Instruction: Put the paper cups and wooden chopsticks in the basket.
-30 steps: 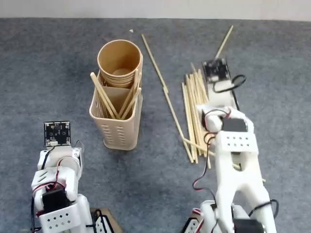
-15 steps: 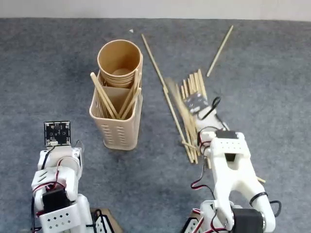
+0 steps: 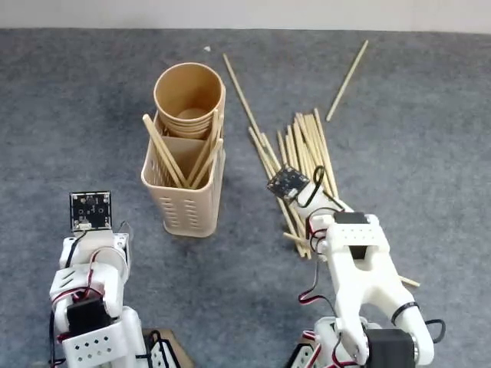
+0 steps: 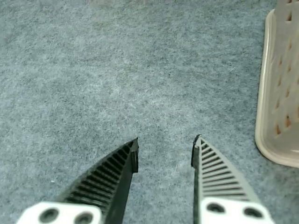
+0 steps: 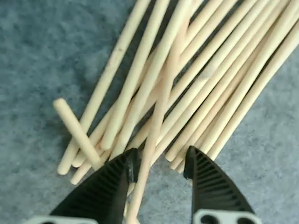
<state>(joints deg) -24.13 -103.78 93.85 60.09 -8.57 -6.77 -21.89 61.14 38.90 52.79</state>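
At the right gripper: spread apart, clamped on nothing, hanging low over the near ends of the loose chopsticks. Between the jaws, one thin stick of that pile, running straight away from the gripper; straddled, not pinched. Just beside one jaw, a crosswise stick lying over the other stick ends. Ahead of the gripper, the rest of the bundle fanned out on the grey table, touching and overlapping. Farther ahead and apart from the bundle, one long stick; beyond that, a stray stick near the table's far edge.

Off to the side of the right gripper, toward the other arm, the basket: upright, with the stacked paper cups in the compartment farther from the arms and a few leaning chopsticks in the nearer one.

At the left gripper: likewise spread, holding nothing, over bare table, the basket's wall off to one side of it.

Judged from this: cups done, a handful of sticks done, most sticks not yet in. Left to do, probably: pinch the straddled stick, carry it across, drop it in the nearer compartment, then repeat for the bundle and the two outliers.
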